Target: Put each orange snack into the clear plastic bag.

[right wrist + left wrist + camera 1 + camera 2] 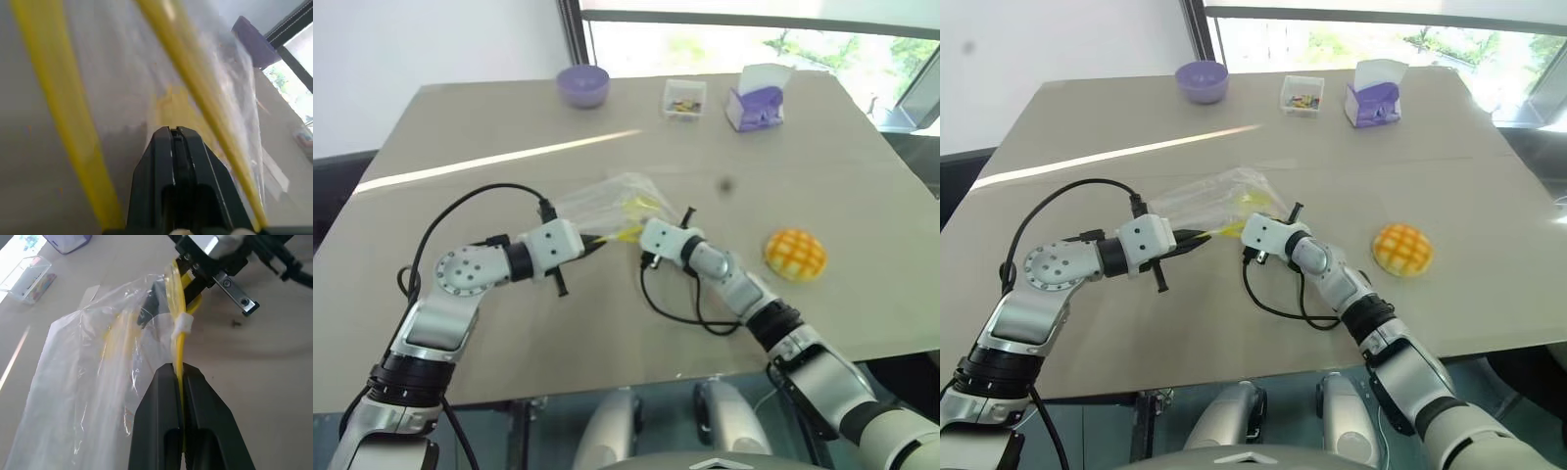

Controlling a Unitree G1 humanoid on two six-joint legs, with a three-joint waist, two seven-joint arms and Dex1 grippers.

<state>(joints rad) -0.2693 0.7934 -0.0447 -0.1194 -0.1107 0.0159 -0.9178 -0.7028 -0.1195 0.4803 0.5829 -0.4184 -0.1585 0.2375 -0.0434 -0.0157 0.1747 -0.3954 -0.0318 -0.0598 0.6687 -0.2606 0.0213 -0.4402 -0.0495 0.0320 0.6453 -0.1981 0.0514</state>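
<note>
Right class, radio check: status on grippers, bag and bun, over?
Left gripper shut on clear plastic bag at its yellow seal strip. Right gripper shut at bag mouth. Orange bun on table, not bagged. Nothing between.

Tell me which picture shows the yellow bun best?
The left eye view: the bun lies whole on the table, unobstructed, its criss-cross crust plain. The right eye view shows the same bun, a little smaller. Both wrist views look at the clear bag instead.
</note>
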